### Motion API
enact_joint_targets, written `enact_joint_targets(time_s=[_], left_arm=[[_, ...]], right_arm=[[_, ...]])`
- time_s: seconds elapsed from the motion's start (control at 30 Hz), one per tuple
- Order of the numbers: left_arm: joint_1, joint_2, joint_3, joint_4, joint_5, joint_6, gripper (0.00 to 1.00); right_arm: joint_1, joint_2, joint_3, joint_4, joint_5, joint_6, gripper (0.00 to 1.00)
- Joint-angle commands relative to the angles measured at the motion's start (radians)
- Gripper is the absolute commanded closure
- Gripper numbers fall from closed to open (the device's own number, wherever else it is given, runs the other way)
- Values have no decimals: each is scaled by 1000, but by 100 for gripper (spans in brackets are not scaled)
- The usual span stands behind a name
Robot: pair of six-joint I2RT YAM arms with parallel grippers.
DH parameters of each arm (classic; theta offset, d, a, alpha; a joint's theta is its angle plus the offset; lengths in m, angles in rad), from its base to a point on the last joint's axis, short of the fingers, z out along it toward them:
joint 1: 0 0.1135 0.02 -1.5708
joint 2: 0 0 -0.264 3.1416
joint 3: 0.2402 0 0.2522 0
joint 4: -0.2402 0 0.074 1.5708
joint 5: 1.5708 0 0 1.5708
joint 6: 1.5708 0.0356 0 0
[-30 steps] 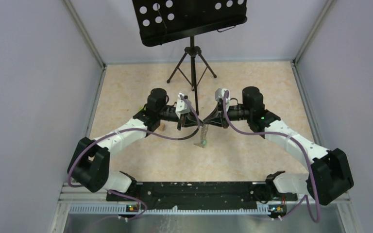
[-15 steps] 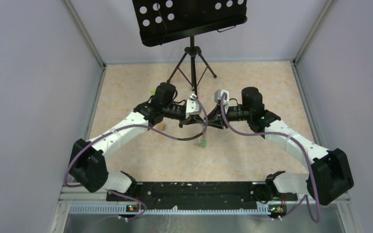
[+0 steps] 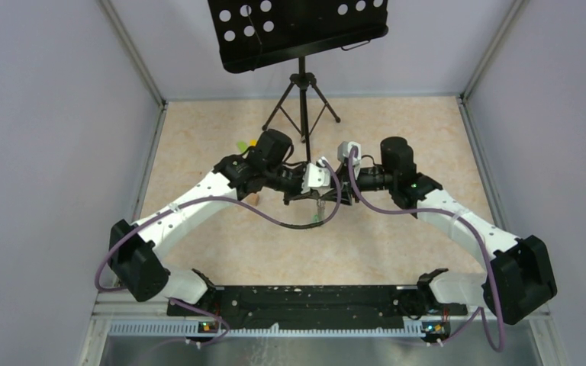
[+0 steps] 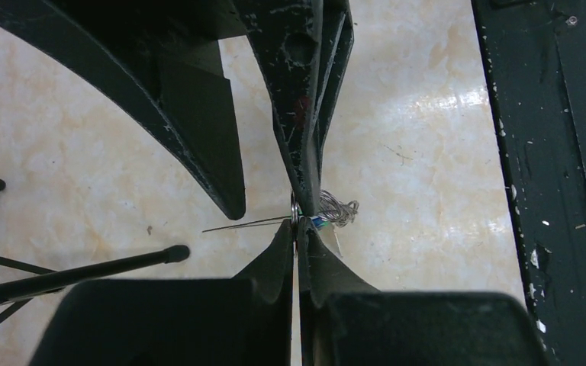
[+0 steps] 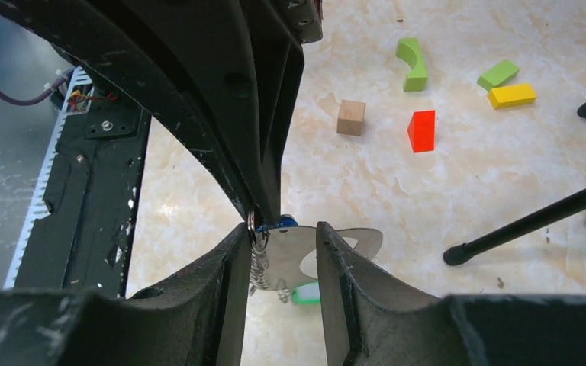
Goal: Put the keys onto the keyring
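Note:
The keyring (image 4: pixel 295 216) is a thin metal ring, and my left gripper (image 4: pixel 298 227) is shut on it. A short metal chain (image 4: pixel 339 209) hangs from the ring, and so do a blue tag (image 5: pixel 281 223), a flat silver piece (image 5: pixel 294 255) and a green tag (image 5: pixel 305 293). The keys themselves I cannot make out. My right gripper (image 5: pixel 282 227) faces the left one, open, with its left finger beside the ring and the silver piece in the gap. In the top view both grippers (image 3: pixel 319 197) (image 3: pixel 334 189) meet mid-table with the chain (image 3: pixel 319 210) dangling.
Loose blocks lie left of the grippers: a wooden cube (image 5: pixel 351 117), a red block (image 5: pixel 421 131), a yellow one (image 5: pixel 511 95) and two green ones (image 5: pixel 412 65). A black music stand's tripod (image 3: pixel 301 99) stands behind. The black base rail (image 3: pixel 305 299) runs along the near edge.
My right gripper has opened and let go of the ring. The left gripper has turned almost in place, keeping the ring and its dangling chain close to the right gripper.

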Motion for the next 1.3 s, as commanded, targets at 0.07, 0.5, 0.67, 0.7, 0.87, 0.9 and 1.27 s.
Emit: enact_joint_targets(time_s=[0.07, 0.5, 0.67, 0.7, 0.87, 0.9, 1.27], left_arm=[[-7, 2, 35, -11, 18, -14, 100], [-7, -1, 2, 36, 33, -34, 100], [-6, -2, -5, 48, 31, -38, 100], [-6, -3, -5, 51, 28, -43, 100], [6, -26, -31, 92, 19, -69, 100], [23, -36, -41, 105, 40, -68, 91], [209, -176, -260, 422, 375, -136, 48]], right_arm=[[-6, -31, 40, 49, -62, 14, 69], [-7, 8, 34, 66, -79, 34, 83], [-7, 12, 31, 84, -78, 47, 100], [-6, 11, 31, 88, -73, 52, 100], [-6, -11, 26, 117, -64, 81, 100], [-8, -19, 24, 129, -67, 92, 100], [-28, -41, 5, 283, -175, 255, 100]])
